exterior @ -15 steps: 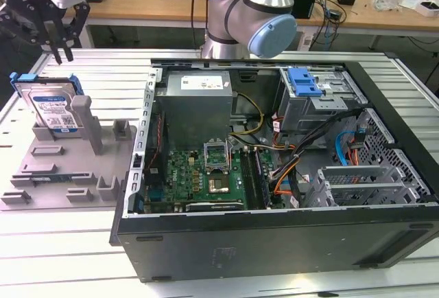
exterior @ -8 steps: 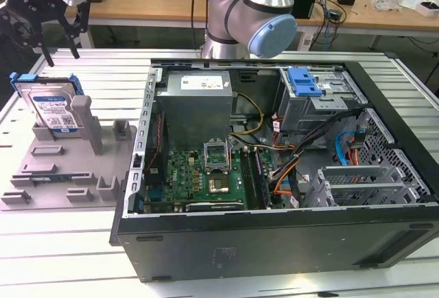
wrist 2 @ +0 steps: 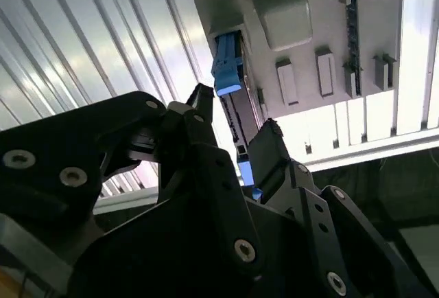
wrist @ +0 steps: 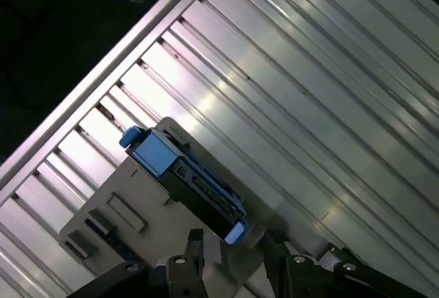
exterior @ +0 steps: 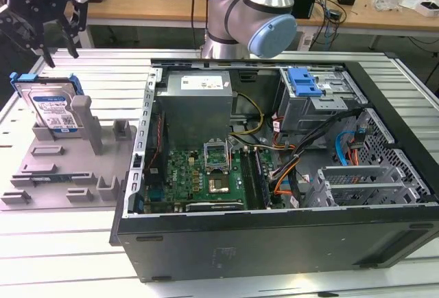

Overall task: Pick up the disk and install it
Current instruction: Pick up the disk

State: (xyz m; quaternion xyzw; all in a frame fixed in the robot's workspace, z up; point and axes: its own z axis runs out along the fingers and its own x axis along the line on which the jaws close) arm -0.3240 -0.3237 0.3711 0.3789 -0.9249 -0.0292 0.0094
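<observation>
The disk [exterior: 52, 106] is a silver drive with a blue-and-white label in a blue bracket. It stands on edge, leaning at the back of a grey fixture [exterior: 62, 174] at the exterior view's left. My gripper [exterior: 60, 54] hangs open just above its top edge and touches nothing. In the second wrist view the disk [wrist 2: 228, 78] lies in line with the gap of the open gripper [wrist 2: 234, 116]. In the first wrist view the disk [wrist: 188, 181] sits beyond the gripper [wrist: 234, 239].
An open computer case [exterior: 274, 243] lies on the slatted metal table [exterior: 68, 257], right of the fixture. Inside are a motherboard [exterior: 206, 171], a grey power supply [exterior: 195, 106] and a drive bay with a blue clip [exterior: 305, 82]. The arm's base and shoulder stand behind the case.
</observation>
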